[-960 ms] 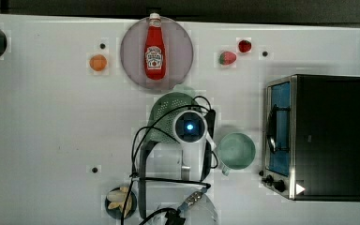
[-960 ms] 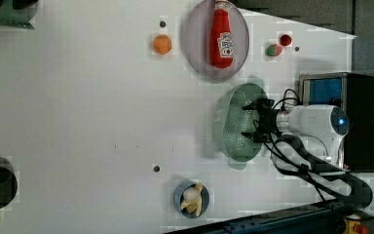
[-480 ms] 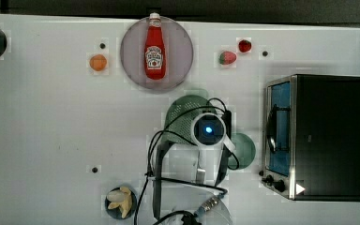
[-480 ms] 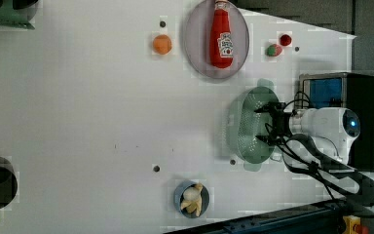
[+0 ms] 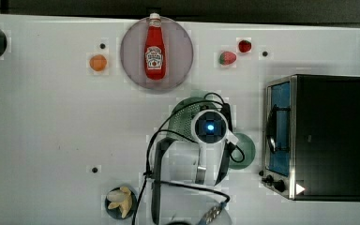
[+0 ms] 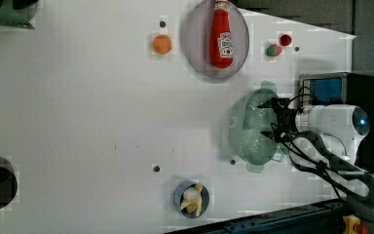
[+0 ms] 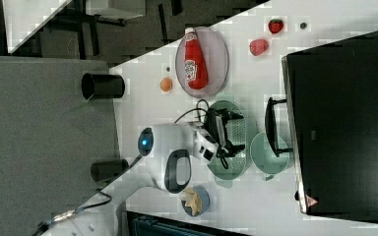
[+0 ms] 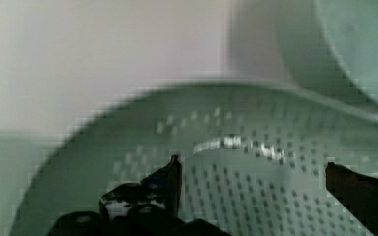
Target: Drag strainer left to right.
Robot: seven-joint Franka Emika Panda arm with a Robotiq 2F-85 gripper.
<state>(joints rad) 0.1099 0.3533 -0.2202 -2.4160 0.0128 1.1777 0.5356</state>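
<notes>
Top view, left to right: orange (image 5: 98, 62) near the table's (image 5: 51, 117) far edge, banana bowl (image 5: 120, 202) at the near edge, ketchup (image 5: 154, 49) lying on a plate (image 5: 183, 51). Strainer (image 5: 183, 117) sits right of centre, under my gripper (image 6: 268, 119); my jaws stand wide apart above its holed floor, gripping nothing. Mug (image 5: 243, 150) just beside the strainer, then the oven (image 5: 328, 136) at the right edge.
</notes>
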